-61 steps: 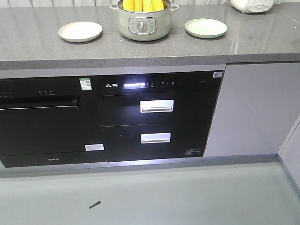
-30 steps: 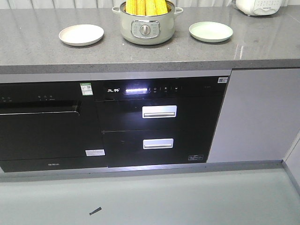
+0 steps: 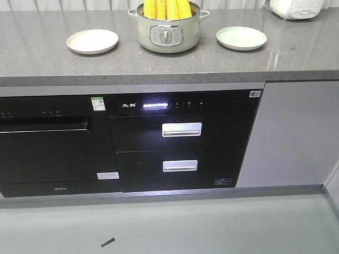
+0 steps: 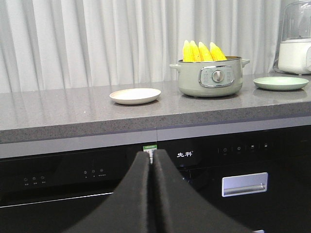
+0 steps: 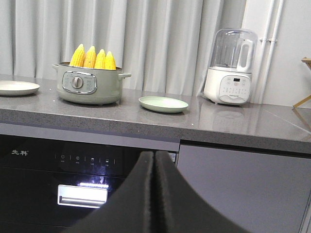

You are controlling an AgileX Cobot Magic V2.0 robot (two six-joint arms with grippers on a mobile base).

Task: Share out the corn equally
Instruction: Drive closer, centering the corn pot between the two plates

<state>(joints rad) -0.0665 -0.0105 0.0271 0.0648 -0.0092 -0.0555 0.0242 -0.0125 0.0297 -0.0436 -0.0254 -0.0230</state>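
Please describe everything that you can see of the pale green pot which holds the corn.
The round pale green pot looks like painted metal, with a small handle on each side and a silver panel with a round dial in front. It has no lid. It stands upright on the grey speckled countertop, between a cream plate and a light green plate, touching neither. Four yellow corn cobs stand in it, tips up, above the rim.

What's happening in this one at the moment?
Nothing is being handled yet. Four corn cobs stand upright in the green pot on the counter, between an empty cream plate and an empty green plate. The left gripper and right gripper are both shut and empty, back from the counter.
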